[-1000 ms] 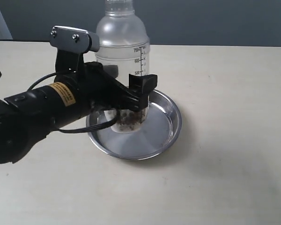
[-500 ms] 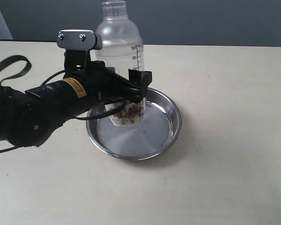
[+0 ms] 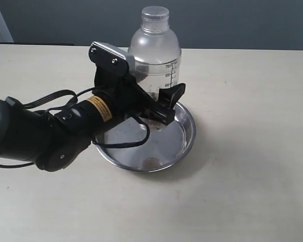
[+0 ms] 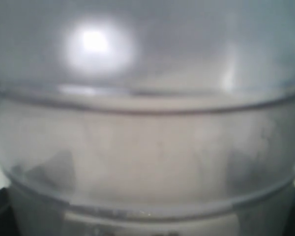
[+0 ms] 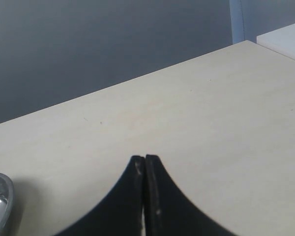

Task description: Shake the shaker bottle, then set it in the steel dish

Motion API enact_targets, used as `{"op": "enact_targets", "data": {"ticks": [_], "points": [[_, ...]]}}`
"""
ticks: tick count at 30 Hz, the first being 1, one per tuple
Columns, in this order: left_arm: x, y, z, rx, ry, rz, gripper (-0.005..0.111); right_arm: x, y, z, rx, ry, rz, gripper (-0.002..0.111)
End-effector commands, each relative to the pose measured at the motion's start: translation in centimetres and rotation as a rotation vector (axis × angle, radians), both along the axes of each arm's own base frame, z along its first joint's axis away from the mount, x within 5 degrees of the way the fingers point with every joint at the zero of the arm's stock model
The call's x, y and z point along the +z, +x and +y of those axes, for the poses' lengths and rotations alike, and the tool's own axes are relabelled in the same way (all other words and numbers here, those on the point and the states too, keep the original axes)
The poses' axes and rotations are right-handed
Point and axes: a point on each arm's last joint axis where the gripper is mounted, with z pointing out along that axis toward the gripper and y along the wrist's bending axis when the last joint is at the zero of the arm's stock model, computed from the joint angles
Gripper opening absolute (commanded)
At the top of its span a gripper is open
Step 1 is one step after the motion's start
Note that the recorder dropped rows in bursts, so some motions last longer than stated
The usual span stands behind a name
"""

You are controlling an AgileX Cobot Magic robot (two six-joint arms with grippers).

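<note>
Exterior view: shaker bottle (image 3: 154, 48) upright btwn left pincer (image 3: 160, 98) jaws.

My L arm (image 3: 35, 136) comes in from the lower left of the ext view, forearm low and angled up-right toward centre, cam bracket (image 3: 110, 56) on top of the wrist. L gripper (image 3: 159, 98) sits just left of centre, jaws wide, clamped on the shaker bottle (image 3: 154, 50). Near finger (image 3: 171, 98) shows in front, the far one's hidden. R gripper (image 5: 145, 164) sits at bottom centre of its wrist view, fingers pressed together.
</note>
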Motion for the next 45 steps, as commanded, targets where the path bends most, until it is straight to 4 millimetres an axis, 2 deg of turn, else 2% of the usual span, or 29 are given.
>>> {"op": "enact_targets", "data": {"ticks": [1, 9, 16, 19, 23, 26, 39, 45], "points": [[-0.1, 0.4, -0.1, 0.009, -0.019, -0.064, 0.0, 0.0, 0.0, 0.0, 0.0, -0.01, -0.008, -0.001], [-0.5, 0.6, 0.1, 0.046, -0.012, -0.041, 0.0, 0.0, 0.0, 0.0, 0.0, -0.01, -0.008, -0.001], [-1.1, 0.6, 0.2, 0.053, 0.065, -0.023, 0.001, 0.0, 0.0, 0.0, 0.0, -0.01, -0.008, -0.001], [-1.1, 0.6, 0.2, 0.049, 0.069, -0.021, 0.013, 0.0, 0.0, 0.0, 0.0, -0.01, -0.008, -0.001], [-1.3, 0.6, 0.3, 0.058, 0.074, -0.001, 0.041, 0.0, 0.0, 0.0, 0.0, -0.01, -0.008, -0.001], [-1.5, 0.7, 0.4, 0.074, 0.077, 0.024, 0.05, 0.0, 0.0, 0.0, 0.0, -0.01, -0.008, -0.001], [-4.3, 1.1, 0.3, 0.088, 0.095, 0.042, 0.051, 0.0, 0.0, 0.0, 0.0, -0.008, -0.008, -0.001], [-4.7, 1.2, 0.3, 0.094, 0.091, 0.035, 0.051, 0.0, 0.0, 0.0, 0.0, -0.008, -0.008, -0.001]]}}
